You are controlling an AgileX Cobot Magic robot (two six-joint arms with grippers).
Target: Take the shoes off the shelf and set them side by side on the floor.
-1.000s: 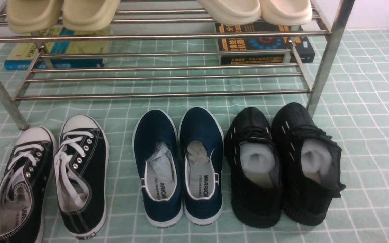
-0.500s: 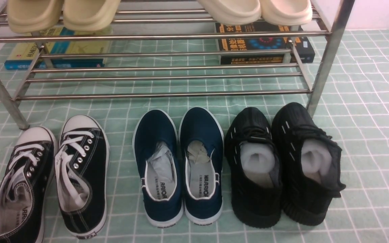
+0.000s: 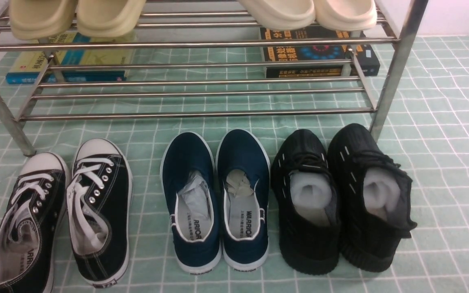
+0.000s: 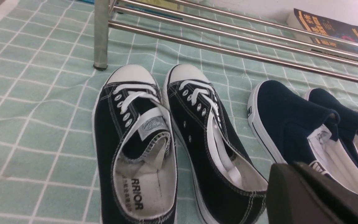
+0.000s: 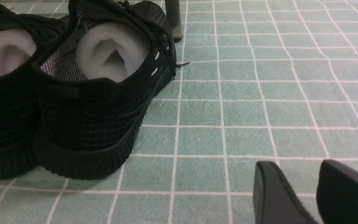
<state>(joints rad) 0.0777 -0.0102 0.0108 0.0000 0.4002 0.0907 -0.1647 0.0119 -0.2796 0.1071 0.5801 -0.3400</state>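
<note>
Shoes (image 3: 59, 211) of black canvas stand on the floor (image 3: 442, 142) at the left end of the row, just in front of the shelf (image 3: 193, 112) and near its left front leg. Both have white rubber toe caps and soles, white laces threaded through metal eyelets, pale stitching along the seams and a light lining with dark printed lettering on the insole. They lie side by side, toes toward the shelf, their inner edges almost touching near the toe; the left one angles slightly outward at the heel. In the left wrist view the same shoes (image 4: 166, 140) show loose laces, with the tongue of one folded up.

Beside them sit navy slip-ons (image 3: 216, 199) with white trim and paper stuffed inside, then black knit sneakers (image 3: 340, 195) with white filler, next to the right front leg. Beige slippers (image 3: 75, 16) rest on the upper bars, and books (image 3: 320, 53) lie on the floor behind.

The left gripper (image 4: 309, 196) appears only as a dark block at the frame's corner, so I cannot tell how its fingers stand. The right gripper (image 5: 317, 189) hangs low over bare floor with a narrow gap between its two fingers, holding nothing.
</note>
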